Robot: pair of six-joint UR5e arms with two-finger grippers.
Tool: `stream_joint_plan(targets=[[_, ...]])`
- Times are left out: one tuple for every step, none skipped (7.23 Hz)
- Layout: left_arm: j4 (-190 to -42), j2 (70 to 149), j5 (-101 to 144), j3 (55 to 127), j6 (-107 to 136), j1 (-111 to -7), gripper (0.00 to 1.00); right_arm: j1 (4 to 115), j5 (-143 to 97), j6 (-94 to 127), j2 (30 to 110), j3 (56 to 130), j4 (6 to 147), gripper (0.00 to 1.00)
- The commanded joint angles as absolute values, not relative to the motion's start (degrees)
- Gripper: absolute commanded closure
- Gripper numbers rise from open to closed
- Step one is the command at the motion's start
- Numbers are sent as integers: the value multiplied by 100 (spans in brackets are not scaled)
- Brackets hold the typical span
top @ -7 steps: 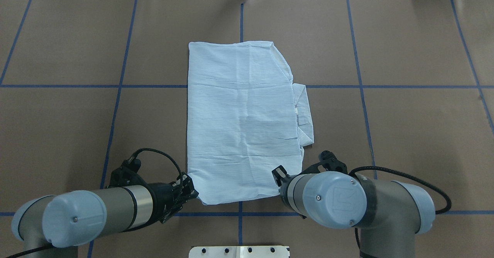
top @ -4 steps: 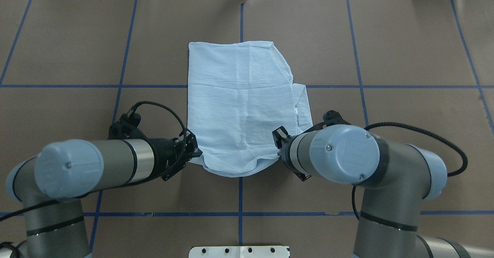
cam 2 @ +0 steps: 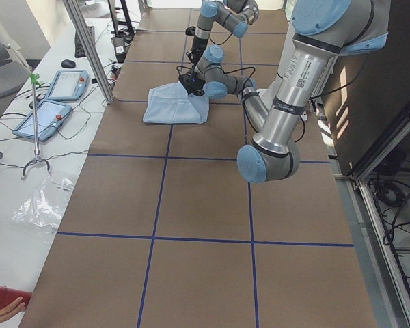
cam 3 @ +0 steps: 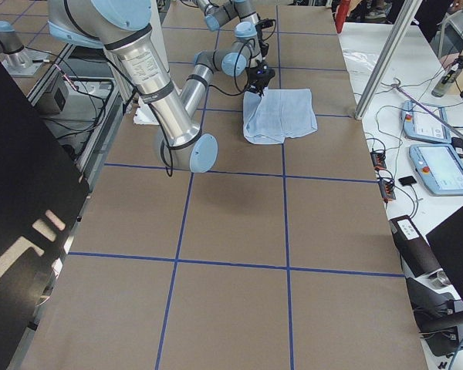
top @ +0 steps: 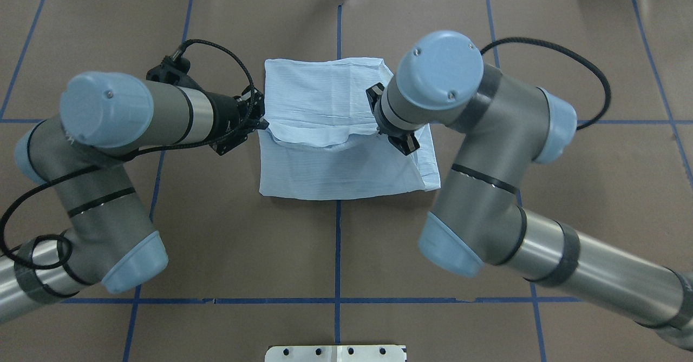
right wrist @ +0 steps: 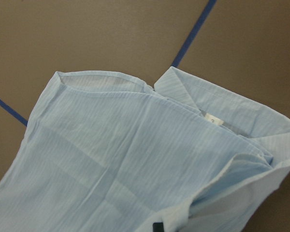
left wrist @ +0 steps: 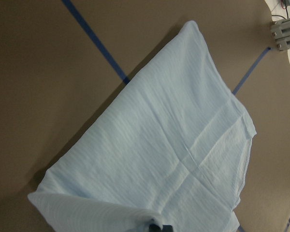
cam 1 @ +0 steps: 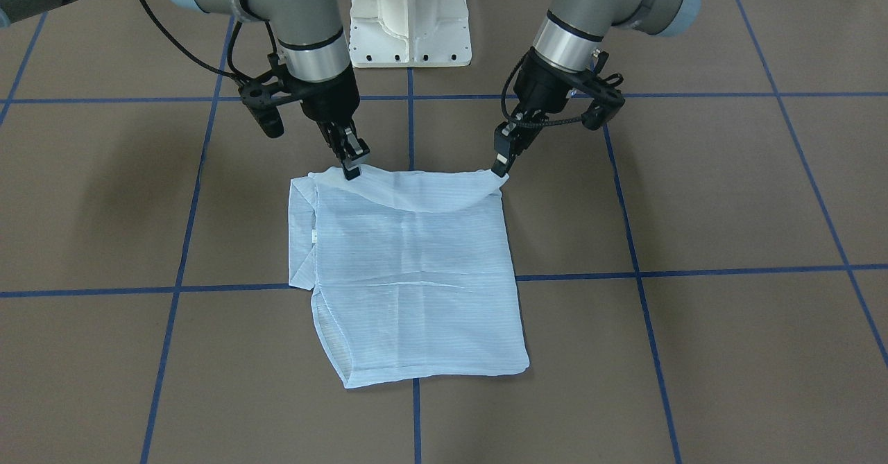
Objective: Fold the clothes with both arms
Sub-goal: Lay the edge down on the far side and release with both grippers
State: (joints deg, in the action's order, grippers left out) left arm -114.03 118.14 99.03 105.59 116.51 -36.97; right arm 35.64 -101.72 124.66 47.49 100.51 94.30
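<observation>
While the shirt (cam 1: pixel 409 284) lies near the middle of the desk (cam 1: pixel 694 193), its edge nearest the robot is held raised off the surface at both corners. The left fingers (cam 1: pixel 501 155) are seen clamped on one corner and the right fingers (cam 1: pixel 347 155) on the other, with the cloth sagging a little between them. From overhead the raised edge is placed over roughly the middle of the shirt, so this fold is judged to be about half carried across. No sleeves are seen sticking out and the outline is close to a rectangle, so the sleeve folds are judged done. What is left, as far as can be judged, is for the held edge to be laid down toward the far edge, for the corners to be let go, and perhaps for a further fold to be made.

The collar (cam 1: pixel 302 242) and its small label (right wrist: pixel 212 119) are shown along the side nearer the right arm (top: pixel 476 151). In the overhead view the right fingers are covered by that arm's own wrist. In each wrist view only a dark sliver of fingertip is shown at the bottom edge, so the grip cannot be read there. Buttons cannot be made out, and in both side views the shirt and fingers are too small for detail.
</observation>
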Motion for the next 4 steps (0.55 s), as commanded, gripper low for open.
stream_joint_plan(targets=[[-11924,12320,9967,9410,11226,-4164,100,4137,-10721,11894,3984,8436,8847,100],[-12283,12575,9967,8787,11198,-4305,100,4366,-10940,11839,3694,7419,8041,100],[-12566,12803,9967,8276,11084,-4411,100,4542,-11090,11587,3369,6844,7938,100],[-12864,13075,9967,7670,11005,-4456,100,4570,-11092,11384,3201,6429,7850,100]])
